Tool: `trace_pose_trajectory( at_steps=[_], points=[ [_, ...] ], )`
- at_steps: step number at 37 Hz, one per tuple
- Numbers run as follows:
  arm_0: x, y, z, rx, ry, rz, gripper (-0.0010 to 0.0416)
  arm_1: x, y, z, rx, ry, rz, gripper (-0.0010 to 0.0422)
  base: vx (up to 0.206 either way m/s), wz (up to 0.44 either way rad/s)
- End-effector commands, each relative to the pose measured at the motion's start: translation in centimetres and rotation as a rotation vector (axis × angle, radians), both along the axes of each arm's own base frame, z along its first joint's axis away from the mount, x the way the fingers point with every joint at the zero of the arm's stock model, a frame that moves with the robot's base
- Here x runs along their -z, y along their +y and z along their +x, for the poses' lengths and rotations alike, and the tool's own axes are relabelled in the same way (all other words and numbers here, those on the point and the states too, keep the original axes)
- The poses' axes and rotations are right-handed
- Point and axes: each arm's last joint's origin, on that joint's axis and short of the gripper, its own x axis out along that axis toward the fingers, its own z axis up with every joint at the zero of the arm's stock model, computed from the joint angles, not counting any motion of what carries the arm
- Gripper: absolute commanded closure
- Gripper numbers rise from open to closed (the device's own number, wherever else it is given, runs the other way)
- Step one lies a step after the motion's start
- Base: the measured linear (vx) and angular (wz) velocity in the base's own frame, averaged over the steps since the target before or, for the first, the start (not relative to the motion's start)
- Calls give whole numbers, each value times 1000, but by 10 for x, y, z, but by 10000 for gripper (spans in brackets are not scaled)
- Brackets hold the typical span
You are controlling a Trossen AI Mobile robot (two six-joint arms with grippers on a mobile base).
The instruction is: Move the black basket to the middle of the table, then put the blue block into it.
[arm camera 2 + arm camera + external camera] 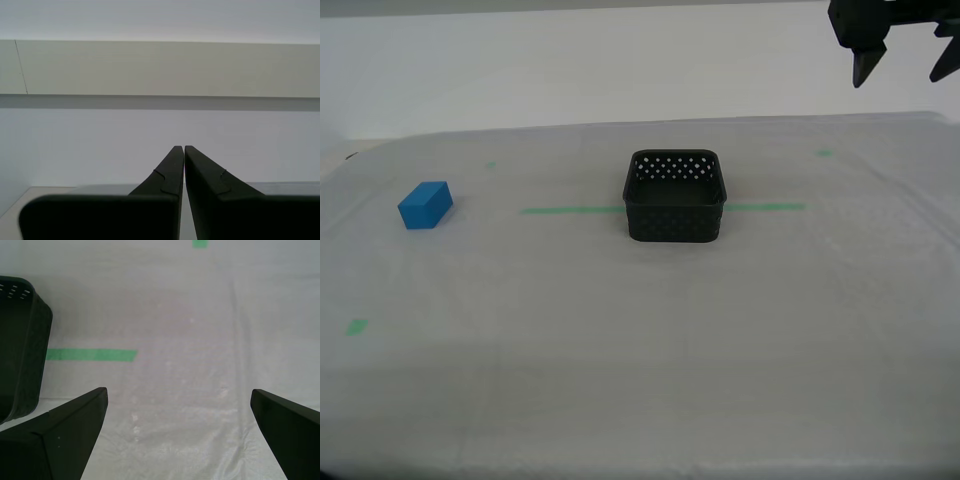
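Our first gripper (177,430) hangs wide open and empty above the table (200,340), its 2 fingers spread with only bare cloth between them; in the exterior view it shows as dark fingertips (868,62) at that view's top right corner, high off the cloth. Our second gripper (183,150) is closed, fingertips pressed together on nothing, and it points at a pale wall, so it cannot be placed in the exterior view. The black basket (676,197) stands upright and empty on the green tape line (570,210), about midway between the table's side edges and somewhat toward its far edge, so we judge the first step done. The blue block (425,205) lies well apart from the basket, near the table's edge at the exterior view's left, its long axis slanting toward the far edge. The coming reach turns on this: the block lies across the whole table from our first gripper, past the basket. The first wrist view catches only the basket's wall (20,345) and a tape end, never the block; only the exterior view shows both.
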Motion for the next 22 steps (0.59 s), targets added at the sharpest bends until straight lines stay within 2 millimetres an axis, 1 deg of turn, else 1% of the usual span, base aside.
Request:
trace_pose_trajectory(
  at_steps=[1,8,13,18,22],
  points=[
    [5,-6,3,-4,-20,20,6,-1,0,0,0,-7,1,412,0,0],
    [14,-19,6,-9,-42,26,6,-1,0,0,0,-7,1,412,0,0],
    [17,-29,8,-16,-52,22,6,-1,0,0,-1,-7,1,412,0,0],
    [20,-40,14,-21,-58,18,6,-1,0,0,0,-7,1,412,0,0],
    [27,-46,21,-15,-67,37,6,-1,0,0,0,-7,1,412,0,0]
  ],
)
